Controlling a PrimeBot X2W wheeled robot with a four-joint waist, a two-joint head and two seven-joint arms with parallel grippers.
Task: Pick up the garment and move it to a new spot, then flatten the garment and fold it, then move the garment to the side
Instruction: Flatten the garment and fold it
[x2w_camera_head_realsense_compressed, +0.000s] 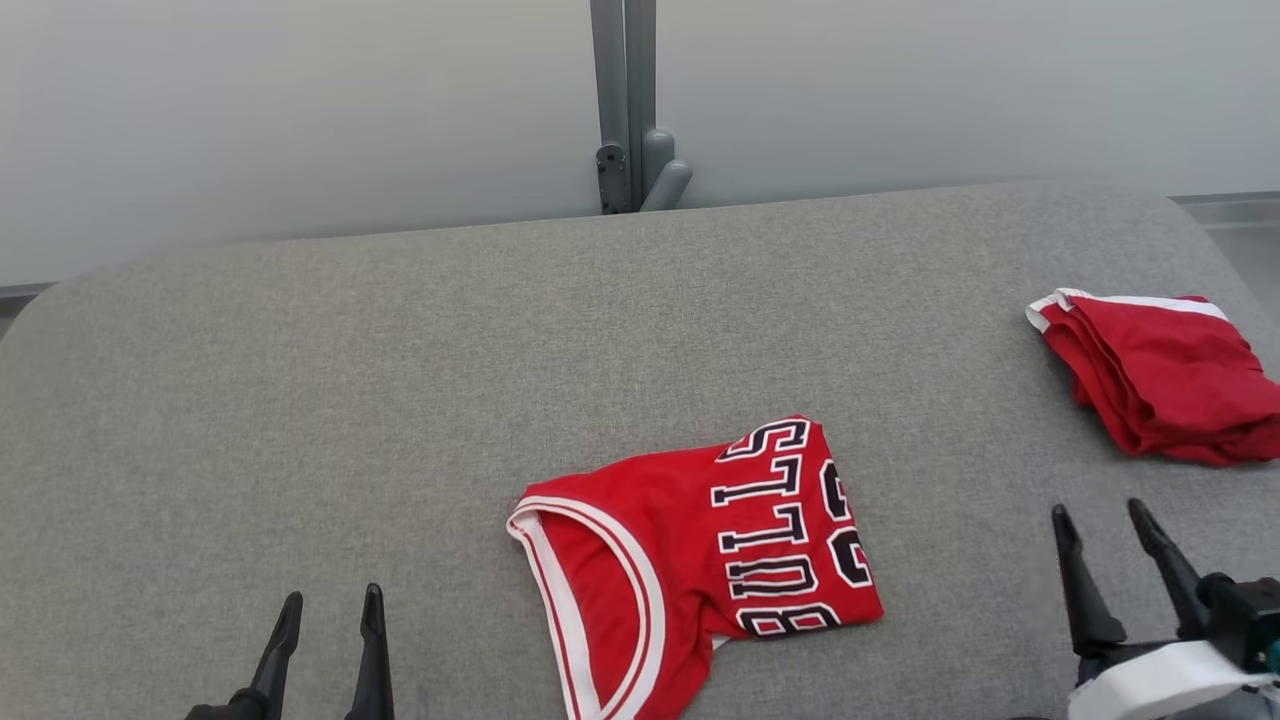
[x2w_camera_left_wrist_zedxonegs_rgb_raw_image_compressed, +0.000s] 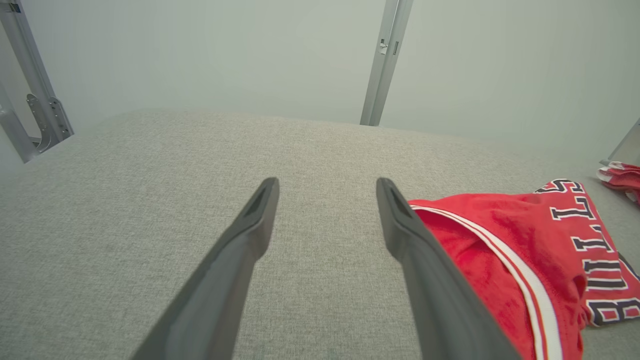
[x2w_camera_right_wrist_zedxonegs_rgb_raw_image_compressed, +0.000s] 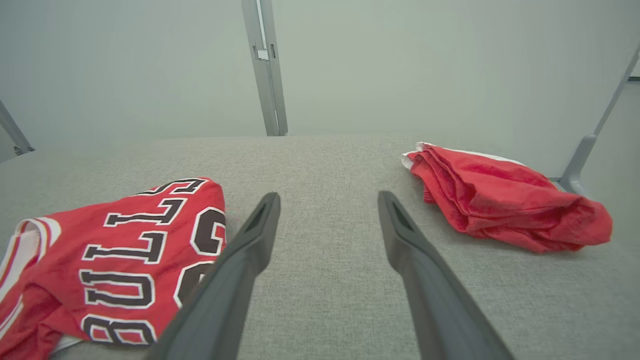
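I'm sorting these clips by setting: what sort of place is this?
Probably a lab or test booth set up for folding clothes: a grey padded table, plain pale walls with a metal post, and two red garments, a jersey and a folded bundle.

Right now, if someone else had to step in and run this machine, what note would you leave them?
Left end effector: open, empty, over the grey cushion, left of the jersey.
Right end effector: open, empty, between the jersey and the other red garment.
Jersey: lies loosely bunched near the front middle, lettering up.
Other red garment: folded at the far right edge.
Done: the other red garment looks folded.
Left: probably flattening and folding the jersey, then moving it to the side.
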